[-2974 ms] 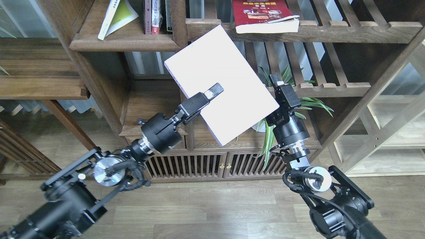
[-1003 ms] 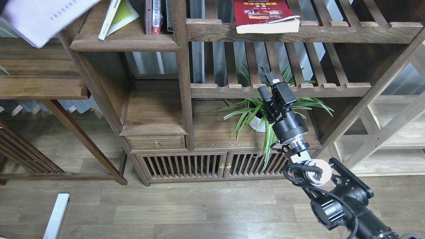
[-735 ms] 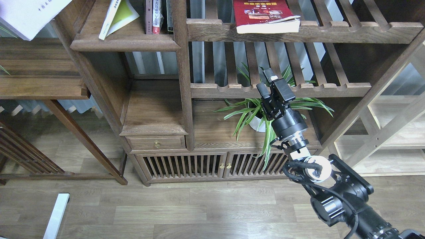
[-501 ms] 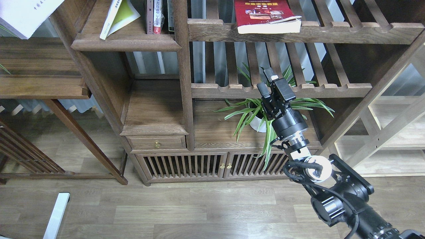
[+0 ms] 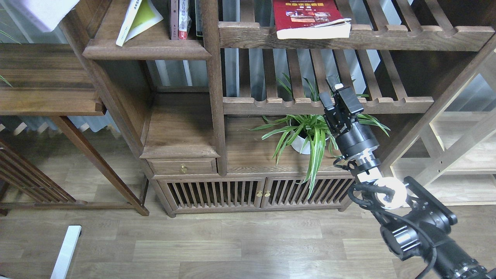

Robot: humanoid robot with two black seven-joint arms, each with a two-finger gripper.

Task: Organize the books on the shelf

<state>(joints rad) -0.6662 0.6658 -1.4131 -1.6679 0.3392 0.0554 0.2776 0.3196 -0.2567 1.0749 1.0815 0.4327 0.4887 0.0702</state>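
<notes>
Carry the white book (image 5: 42, 13), seen only as a corner at the top left with its holder out of view, level onto the shelf (image 5: 145, 50) beside the green book (image 5: 139, 19), keeping the empty, open right gripper (image 5: 334, 90) clear of the plant (image 5: 310, 133).

Print shows on the red book (image 5: 308, 13) cover and the yellow-green book (image 5: 133, 17) spine; none is legible.
</notes>
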